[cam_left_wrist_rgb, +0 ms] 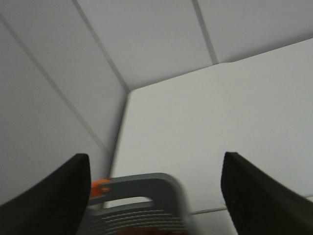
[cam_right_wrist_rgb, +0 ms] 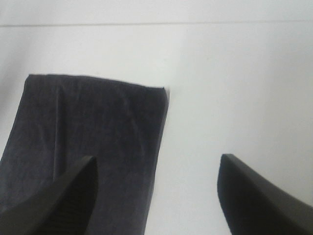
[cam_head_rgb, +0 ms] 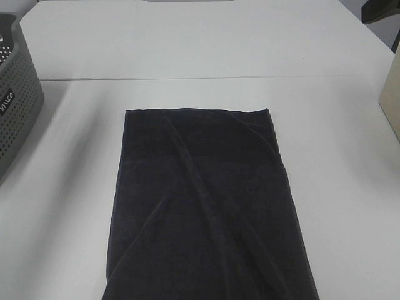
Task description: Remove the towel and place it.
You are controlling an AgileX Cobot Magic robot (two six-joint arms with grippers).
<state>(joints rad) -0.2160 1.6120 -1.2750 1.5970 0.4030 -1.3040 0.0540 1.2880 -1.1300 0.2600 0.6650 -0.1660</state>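
At the upper left edge of the exterior high view stands the grey perforated basket (cam_head_rgb: 15,94). As far as that view shows, no dark cloth hangs on its rim, though most of its inside is out of frame. The left wrist view looks out across the basket's rim (cam_left_wrist_rgb: 146,188). There the left gripper (cam_left_wrist_rgb: 155,161) has its fingers (cam_left_wrist_rgb: 58,191) spread wide, with only the rim and white table between them. It holds nothing.

The towel (cam_head_rgb: 209,206) lies in the centre and lower middle of the exterior view, well apart from the basket. It is spread flat on the white table (cam_head_rgb: 206,50) as a long rectangle. Its far edge is straight, and a few soft creases run diagonally across it. Its near end runs off the bottom of the frame, so how that end lies cannot be told.

The right wrist view shows a far corner of the towel (cam_right_wrist_rgb: 93,137) flat on the table. The right gripper (cam_right_wrist_rgb: 157,159) is off to the right of it with fingers (cam_right_wrist_rgb: 63,196) parted and no cloth between them. A pale box (cam_head_rgb: 392,100) shows at the right edge of the exterior view, clear of the towel.

I judge the task not yet done, though the towel is out and laid down, and neither gripper holds it.
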